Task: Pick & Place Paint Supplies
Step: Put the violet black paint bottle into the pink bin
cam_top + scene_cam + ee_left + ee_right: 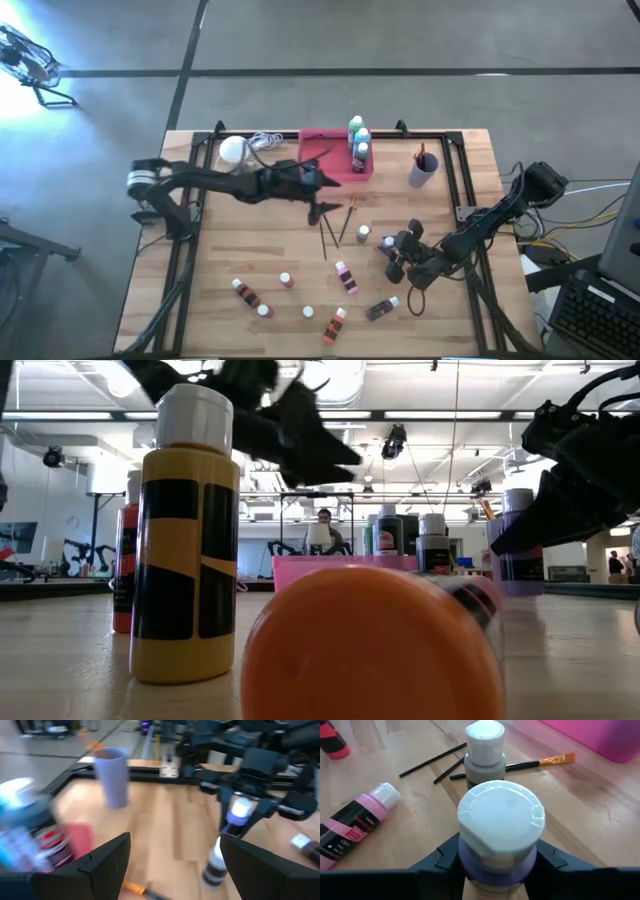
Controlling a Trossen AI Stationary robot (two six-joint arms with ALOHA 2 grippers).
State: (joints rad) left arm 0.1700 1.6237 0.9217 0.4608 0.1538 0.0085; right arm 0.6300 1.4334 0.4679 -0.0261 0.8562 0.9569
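While the right tool grips a purple bottle, left tool wide, hovering beside the pink tray.

Left gripper jaws wide, right gripper jaws clamped — both mid-table

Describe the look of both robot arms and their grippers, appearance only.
Both arms are dark, near-black, jointed links. The left arm has a pale silvery band near its base; the left gripper shows two broad, angular matte-black fingers. The right arm is all black, and the right gripper has dark moulded fingers.
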